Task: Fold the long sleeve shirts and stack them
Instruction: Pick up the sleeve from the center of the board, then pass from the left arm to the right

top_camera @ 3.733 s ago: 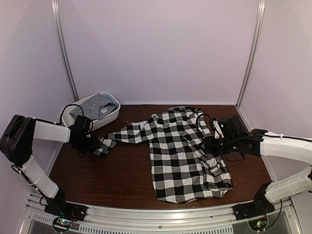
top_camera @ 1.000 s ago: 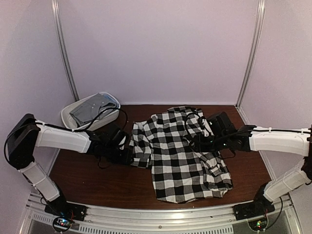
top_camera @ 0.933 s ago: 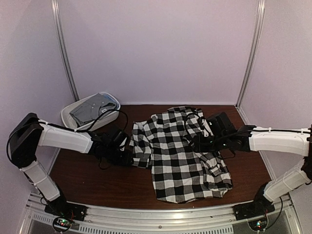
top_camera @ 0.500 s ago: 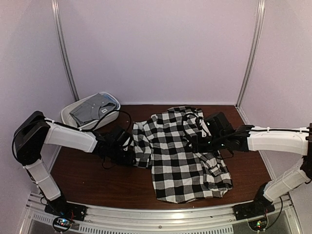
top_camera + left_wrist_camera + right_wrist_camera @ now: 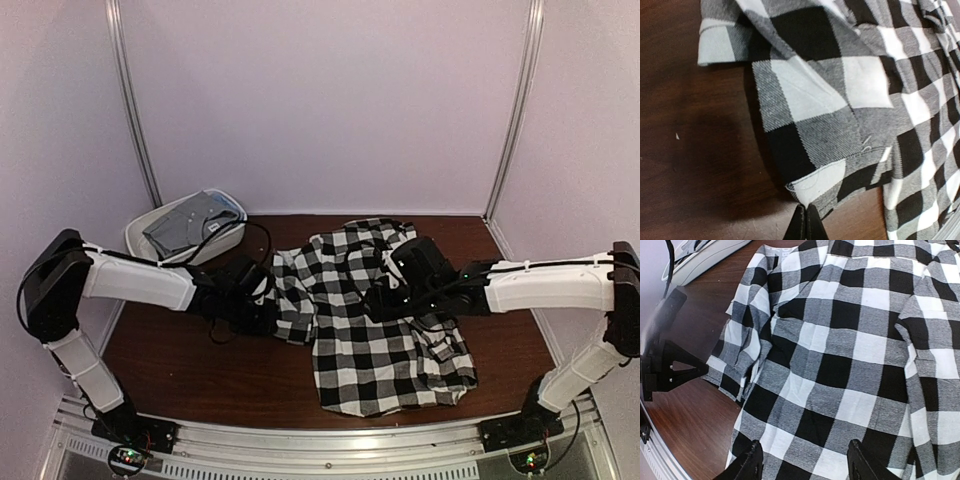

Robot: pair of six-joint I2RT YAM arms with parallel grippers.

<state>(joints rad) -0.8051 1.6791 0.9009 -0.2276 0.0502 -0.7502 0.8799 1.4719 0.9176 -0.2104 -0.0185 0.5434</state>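
The black-and-white checked shirt lies spread on the brown table, its left sleeve bunched in against its left side. My left gripper rests low on the table at that sleeve's edge. In the left wrist view it is shut, its tips touching the hem corner of the checked cloth, with no cloth seen between them. My right gripper hovers open over the shirt's body, holding nothing. The grey shirt lies in the tub.
A white oval tub stands at the back left corner, also seen in the right wrist view. Walls close the table at the back and sides. Bare brown tabletop shows at the front left.
The left sleeve, stretched out leftward earlier, now lies folded in against the shirt. My left gripper has closed. My right gripper moved left over the shirt and opened wider.
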